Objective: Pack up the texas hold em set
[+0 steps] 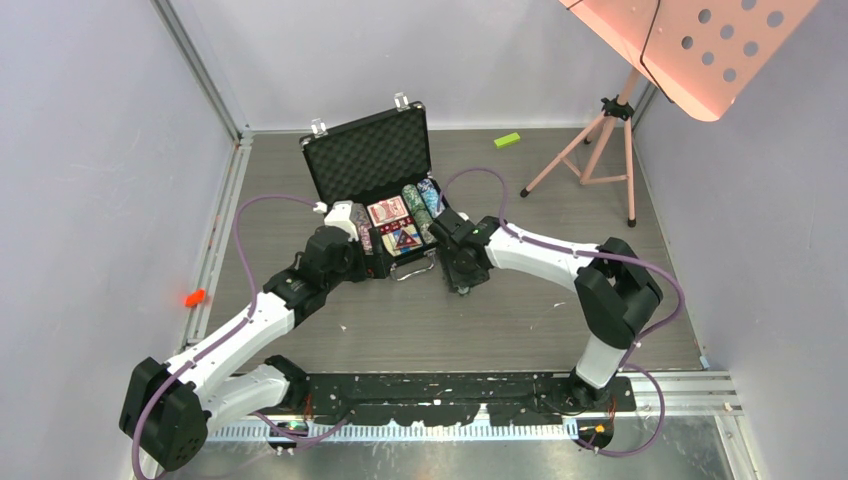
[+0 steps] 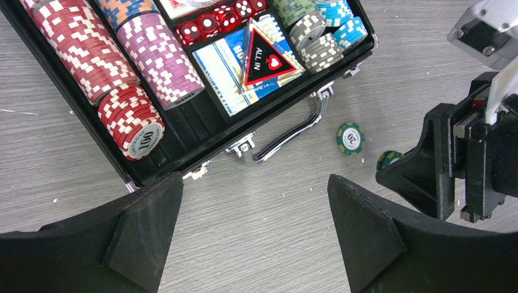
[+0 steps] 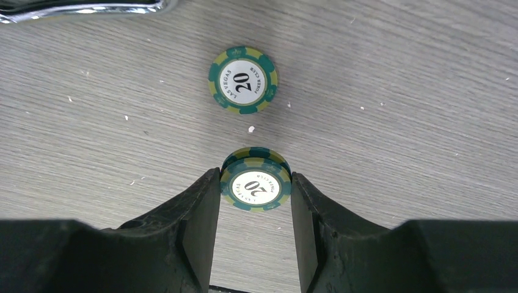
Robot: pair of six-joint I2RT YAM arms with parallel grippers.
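grey wood-grain table (image 3: 397, 91), matt, with pale specks. black briefcase (image 1: 370, 150) stands open at the middle of it, lid upright and lined with egg-crate foam, silver latches (image 1: 319, 127) on the lid's top edge. curved chrome handle (image 2: 293, 131) lies flat against the table on the near side.

contents of the tray:
- left channels: rows of round striped chips on edge, red-and-white (image 2: 79, 49) and purple-and-white (image 2: 160, 55); the end red chip reads "100".
- centre: translucent red dice (image 2: 214, 21) in a line, with a blue-and-white card box (image 2: 223, 67) below them and a black triangular "all in" marker (image 2: 264, 58) resting on it.
- right channels: grey-and-white chips (image 2: 311, 30) and light blue chips (image 2: 342, 15).

outside the case: loose green chip (image 3: 242, 80), flat on the table, marked "20", just in front of the handle.

right gripper (image 3: 255, 177): both pads bear on the edge of a second green "20" chip (image 3: 256, 188) (another green rim shows just behind it; whether that is a further chip cannot be told). this sits near the loose one, not touching it.

left gripper (image 2: 255, 183): fingers spread wide, nothing between them, over the case's near edge.
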